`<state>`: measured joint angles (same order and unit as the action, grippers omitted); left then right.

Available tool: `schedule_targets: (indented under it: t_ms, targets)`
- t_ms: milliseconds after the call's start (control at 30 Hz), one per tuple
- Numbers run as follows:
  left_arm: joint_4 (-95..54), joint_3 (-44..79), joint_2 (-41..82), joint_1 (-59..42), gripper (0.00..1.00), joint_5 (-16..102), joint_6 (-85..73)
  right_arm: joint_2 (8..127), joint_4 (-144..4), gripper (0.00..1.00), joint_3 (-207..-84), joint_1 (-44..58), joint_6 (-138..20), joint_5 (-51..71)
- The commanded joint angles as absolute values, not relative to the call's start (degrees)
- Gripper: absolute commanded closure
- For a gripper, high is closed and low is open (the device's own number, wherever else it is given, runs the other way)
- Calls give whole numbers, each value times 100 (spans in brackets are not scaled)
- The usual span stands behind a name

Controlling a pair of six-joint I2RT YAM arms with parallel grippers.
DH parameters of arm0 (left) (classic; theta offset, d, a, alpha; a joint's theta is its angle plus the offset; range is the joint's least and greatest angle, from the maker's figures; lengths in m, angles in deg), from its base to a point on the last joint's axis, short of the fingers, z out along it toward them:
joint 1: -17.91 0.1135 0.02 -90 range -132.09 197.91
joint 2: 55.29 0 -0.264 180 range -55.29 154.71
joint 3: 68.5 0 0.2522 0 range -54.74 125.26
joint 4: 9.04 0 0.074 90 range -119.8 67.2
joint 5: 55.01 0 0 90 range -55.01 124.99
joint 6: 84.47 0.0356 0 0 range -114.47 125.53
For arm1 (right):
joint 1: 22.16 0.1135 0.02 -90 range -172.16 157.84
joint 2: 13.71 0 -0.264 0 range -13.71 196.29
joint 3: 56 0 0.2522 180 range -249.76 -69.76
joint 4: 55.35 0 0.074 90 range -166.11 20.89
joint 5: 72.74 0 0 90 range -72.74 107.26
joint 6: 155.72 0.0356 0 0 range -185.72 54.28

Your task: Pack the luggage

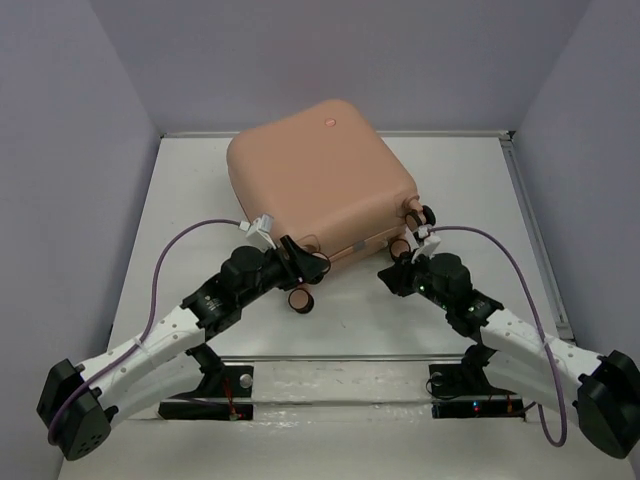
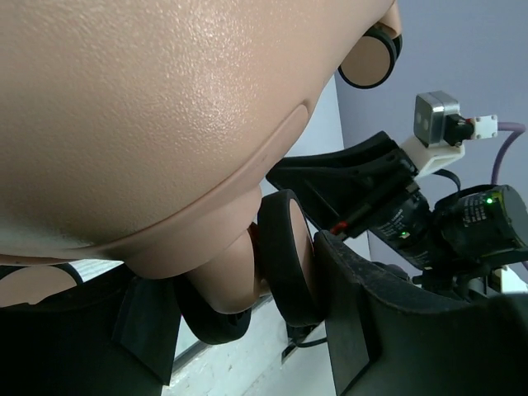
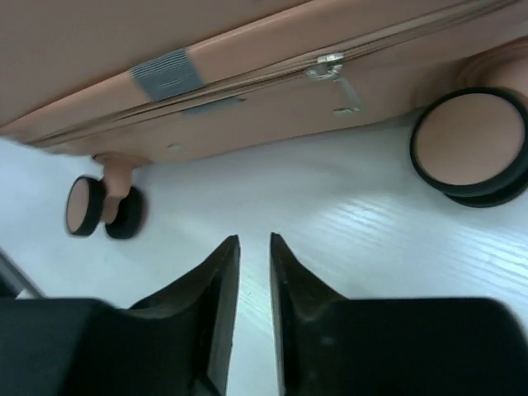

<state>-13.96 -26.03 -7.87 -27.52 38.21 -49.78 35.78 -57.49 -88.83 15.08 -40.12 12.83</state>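
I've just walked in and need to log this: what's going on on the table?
A closed pink suitcase lies flat on the table, with both robot grippers at its near edge. The left gripper has a wheel between its fingers, grip unclear. The right gripper hovers nearby, nearly shut and empty, facing the zipper.

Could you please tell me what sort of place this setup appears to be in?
Probably a robot lab test cell: two white-and-black robot arms bolted to a white table, plain lilac-grey panels walling it on three sides, and one salmon-pink hard-shell suitcase.
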Motion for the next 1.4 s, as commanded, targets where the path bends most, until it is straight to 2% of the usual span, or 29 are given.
schedule_targets:
  t_ms: [0, 167, 433, 567, 667, 700, 733, 900, 1000, 1133, 1367]
  targets:
    - [-4, -2477, -1389, -2972, 94, 4325, -4615, 3795, -4066, 65, -8734, 1537, -3953, 2673]
    - [-197, -2547, -1670, -2973, 94, 4263, -4615, 4323, -3282, 49, -8602, 1432, -4093, 2842]
    - [-154, -2740, -1732, -2973, 94, 4413, -4650, 5588, -2254, 48, -8883, 1159, -4471, 2552]
    - [-153, -2776, -1732, -2981, 94, 4422, -4624, 5730, -1797, 48, -8840, 1159, -4700, 2482]
    - [-154, -2802, -1715, -2973, 94, 4439, -4624, 5757, -1454, 56, -8795, 1159, -4832, 2236]
    - [-154, -2811, -1697, -2981, 94, 4439, -4615, 5783, -1349, 64, -8795, 1159, -4884, 2044]
    - [-154, -2820, -1680, -2981, 94, 4431, -4615, 5800, -1313, 67, -8804, 1159, -4911, 1920]
    - [-154, -2828, -1653, -2973, 94, 4404, -4615, 5932, -1207, 69, -8953, 1159, -4955, 1278]
    - [-215, -2820, -1680, -2973, 94, 4369, -4615, 6011, -1102, 76, -8997, 1159, -4946, 1137]
    - [-268, -2785, -1671, -2973, 94, 4325, -4589, 6064, -1067, 90, -9068, 1159, -4937, 1102]
    - [-250, -2671, -1627, -2981, 94, 4307, -4536, 6152, -1075, 93, -8998, 1159, -4762, 1040]
